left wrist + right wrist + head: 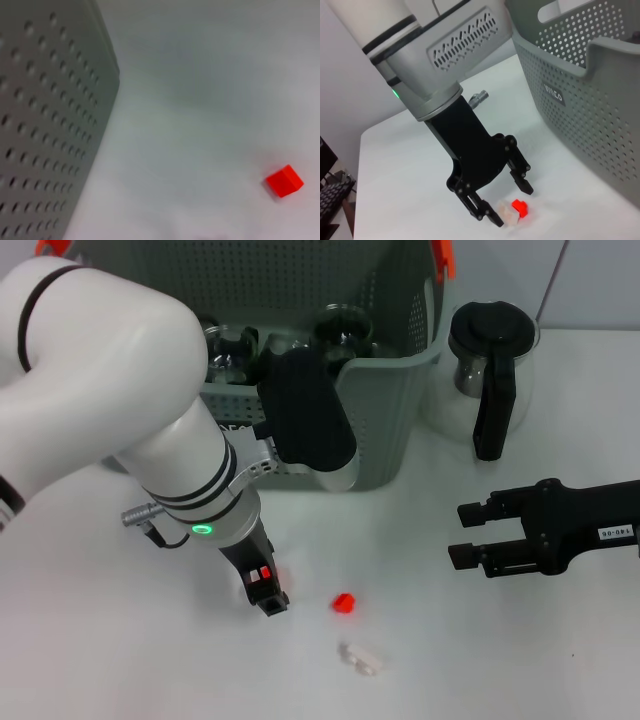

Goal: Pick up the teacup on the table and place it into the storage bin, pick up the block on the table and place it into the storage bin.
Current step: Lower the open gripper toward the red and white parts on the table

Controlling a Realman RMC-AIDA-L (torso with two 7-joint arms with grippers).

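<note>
The small red block (343,602) lies on the white table, also seen as block (284,181) and block (520,207). My left gripper (270,602) hangs just above the table, a little to the block's left, not touching it. From the right wrist view the left gripper (506,199) is open and holds nothing. The grey perforated storage bin (385,430) stands at the back, and glass cups (340,328) sit inside it. No teacup shows on the table. My right gripper (465,534) rests open and empty at the right.
A glass pitcher (490,360) with a black handle stands right of the bin. A small clear object (358,658) lies just in front of the block. The bin wall (45,130) is close to the left wrist.
</note>
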